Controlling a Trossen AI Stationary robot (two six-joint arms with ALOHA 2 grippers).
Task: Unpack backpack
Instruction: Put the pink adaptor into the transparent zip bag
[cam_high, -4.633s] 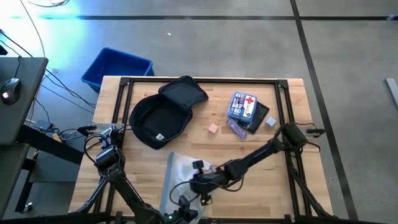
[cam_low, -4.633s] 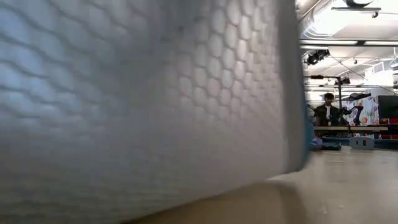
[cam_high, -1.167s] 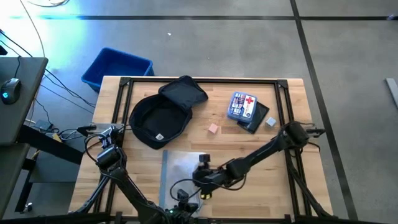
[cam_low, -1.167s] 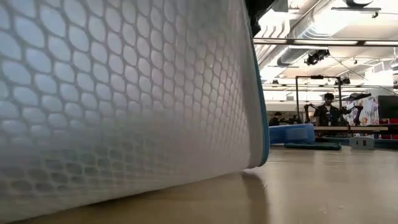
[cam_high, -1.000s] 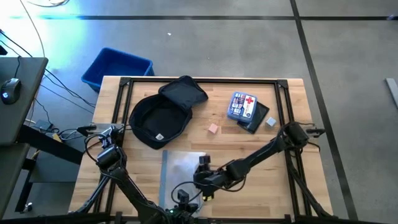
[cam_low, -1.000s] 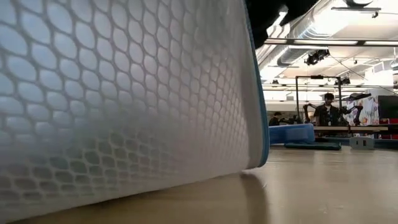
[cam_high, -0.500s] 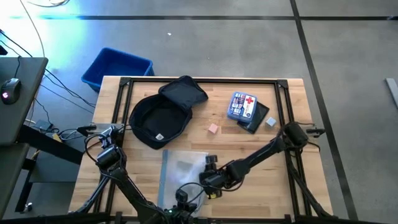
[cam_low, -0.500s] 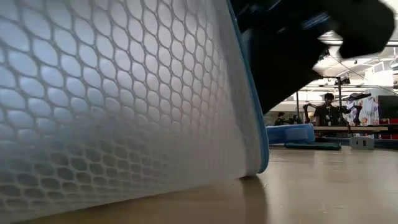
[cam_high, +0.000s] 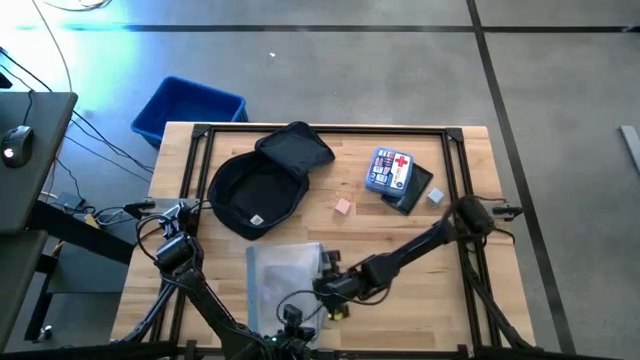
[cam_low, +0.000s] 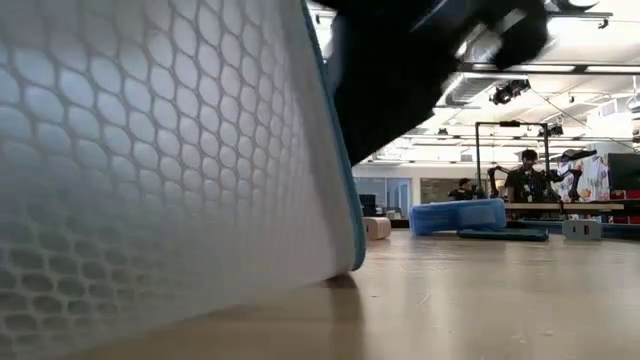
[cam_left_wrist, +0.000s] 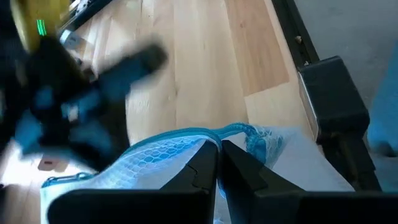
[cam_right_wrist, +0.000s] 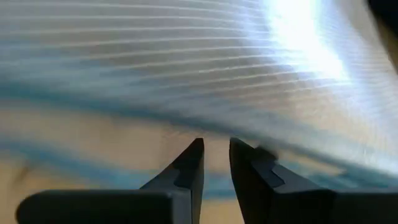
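The backpack (cam_high: 255, 186) lies open at the table's far left, resting on its back with the flap folded toward the far edge. Near the front edge lies a white mesh pouch (cam_high: 283, 272) with blue trim; it fills the left of the low view (cam_low: 150, 150). My left gripper (cam_left_wrist: 217, 157) is at the pouch's near side, shut on it. My right gripper (cam_high: 326, 268) is at the pouch's right edge, its fingers (cam_right_wrist: 216, 149) closed to a narrow gap. My left gripper pinches the pouch's blue-trimmed edge (cam_left_wrist: 231, 132) between its two fingers, at a bunched corner. It comes from the table's near side, slanting down. The pouch spreads away from the fingers onto the table. My right gripper meets the pouch's blue-trimmed right edge (cam_low: 345, 200), slanting down from the right. The blue trim shows, blurred, between its fingers.
A first-aid kit (cam_high: 390, 168) lies on a black flat thing (cam_high: 414, 192) at the far right, with a small grey piece (cam_high: 436, 196) beside it. A pink block (cam_high: 343, 206) lies mid-table. A blue bin (cam_high: 188, 108) stands on the floor beyond the far left corner.
My right gripper has gone a little toward the table's far edge and tipped further down. The mesh pouch has slid left. In the low view the pouch's blue edge has moved left, and the pink block behind it has come into sight.
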